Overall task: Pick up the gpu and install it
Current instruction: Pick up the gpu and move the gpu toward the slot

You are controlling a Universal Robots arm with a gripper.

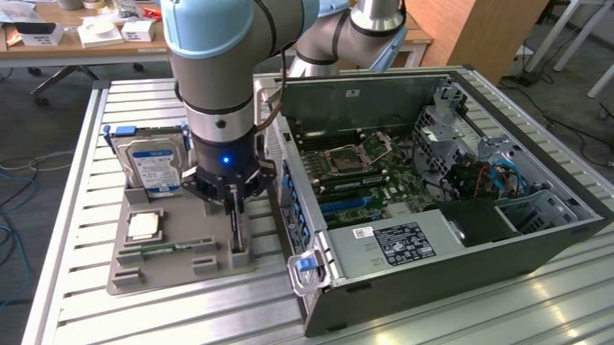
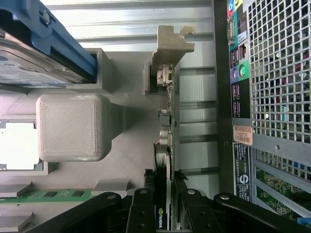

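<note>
gripper [image 1: 233, 207] is straight down over the grey parts tray [image 1: 172, 272], at the tray edge nearest the open PC case [image 1: 432, 277]

gpu [image 1: 237, 233] stands on edge in its slot in that tray, thin dark card, upright, not lifted out

wrist view looks down the card edge-on: gpu [image 2: 163, 165] runs away from the gripper [image 2: 164, 204], silver bracket [image 2: 170, 46] at the far end, seated between two grey uprights of the tray [image 2: 131, 160]

jaws are pinched in on the card, one black finger [image 2: 142, 211] on each face, no gap that I can make out on either side; reads as a grip on the gpu, low on the card near the green logo sticker

rest of the tray:
- hard drive [image 1: 154, 164] with blue rails, upright at the far end, well apart from the gpu; seen at [image 2: 34, 63] from the wrist
- cpu [image 1: 144, 226] flat in its pocket, mid tray
- green memory stick [image 1: 168, 249] on its long edge in the slot just beside the cpu

case lies on its side on the slatted aluminium table [image 1: 115, 316], side panel off, motherboard [image 1: 374, 180] exposed

case's rear mesh and port panel [image 2: 235, 73] sit just beside the tray, running alongside the card, not touching it
</note>
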